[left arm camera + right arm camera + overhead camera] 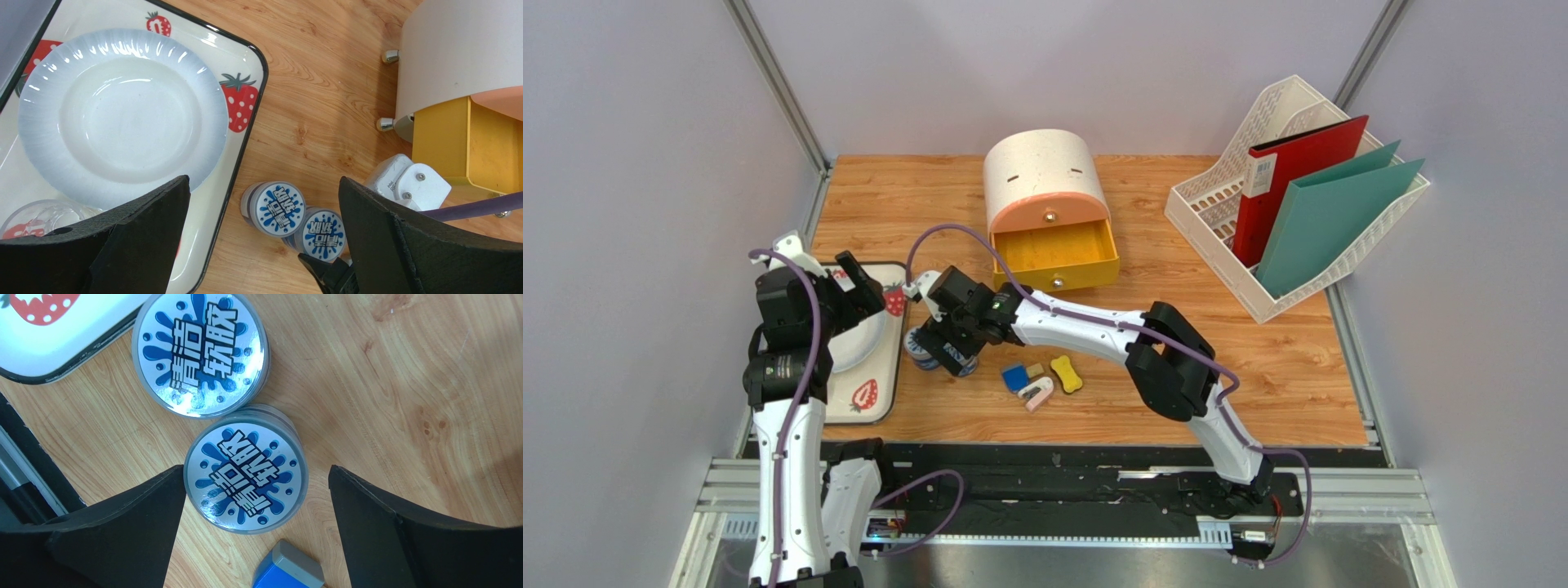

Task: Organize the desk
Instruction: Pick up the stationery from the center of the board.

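Note:
The desk [1284,355] is a wood-grain tabletop. Two round tins with blue splash labels stand side by side on it, next to the strawberry tray [844,398]: one tin [201,352] by the tray's edge, the other tin [244,471] just right of it. My right gripper [256,471] hangs open over the second tin, one jaw on each side of it, gripping nothing. My left gripper [264,180] is open and empty, high over the tray's right edge and looking down on both tins [280,207]. In the top view the right gripper [934,349] hides most of the tins.
A white plate [123,116] and a glass [43,217] sit on the tray. A blue eraser, a pink [1037,393] stapler and a yellow [1066,374] sponge lie right of the tins. A domed box [1044,184] with its yellow drawer [1057,257] open stands behind. A white file rack [1222,214] holds folders at the back right.

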### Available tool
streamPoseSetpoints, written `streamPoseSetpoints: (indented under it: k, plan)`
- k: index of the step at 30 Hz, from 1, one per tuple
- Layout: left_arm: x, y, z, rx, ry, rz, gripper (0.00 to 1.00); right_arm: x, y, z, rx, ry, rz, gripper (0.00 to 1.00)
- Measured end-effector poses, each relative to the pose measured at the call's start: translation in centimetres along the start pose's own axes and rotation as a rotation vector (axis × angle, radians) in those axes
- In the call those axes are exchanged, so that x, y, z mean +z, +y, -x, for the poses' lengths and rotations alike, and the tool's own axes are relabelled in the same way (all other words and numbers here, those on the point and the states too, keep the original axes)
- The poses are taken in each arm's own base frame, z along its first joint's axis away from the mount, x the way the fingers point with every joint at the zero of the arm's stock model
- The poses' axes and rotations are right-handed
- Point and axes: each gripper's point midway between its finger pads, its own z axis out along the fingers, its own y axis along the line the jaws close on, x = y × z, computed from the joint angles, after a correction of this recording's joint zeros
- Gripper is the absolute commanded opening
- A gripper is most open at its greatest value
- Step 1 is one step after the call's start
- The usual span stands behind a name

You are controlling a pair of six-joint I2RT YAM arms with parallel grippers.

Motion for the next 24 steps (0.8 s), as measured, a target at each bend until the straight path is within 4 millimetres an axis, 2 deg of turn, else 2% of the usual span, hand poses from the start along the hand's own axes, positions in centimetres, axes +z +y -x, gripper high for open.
streamPoseSetpoints:
  k: [8,9,14,19,20,21,24]
  plan:
    - [0.02,-0.05,-0.04,0.0,0.002,-0.003,0.99,0.11,0.2,-0.35,-0.002,0.013,0.012,0.82]
    - [0.02,-0.05,-0.04,0.0,0.002,-0.003,0.99,0.1,0.21,-0.33,-0.002,0.012,0.013,0.77]
    - [0.02,-0.08,-0.05,0.0,0.003,-0.005,0.99,0.05,0.28,-0.23,-0.002,0.011,0.017,0.74]
    - [0.07,-0.08,-0.09,-0.001,0.006,-0.005,0.99,-0.18,0.29,0.14,-0.002,0.006,0.016,0.64]
    - [0.09,-0.08,-0.1,-0.001,0.007,-0.005,0.99,-0.23,0.26,0.13,-0.003,0.008,0.014,0.65]
    - [0.09,-0.08,-0.1,-0.001,0.007,-0.005,0.99,-0.26,0.23,0.11,-0.003,0.01,0.013,0.71]
    - [0.12,-0.1,-0.13,-0.001,0.009,-0.006,0.99,-0.3,0.03,0.05,-0.002,0.014,0.001,0.72]
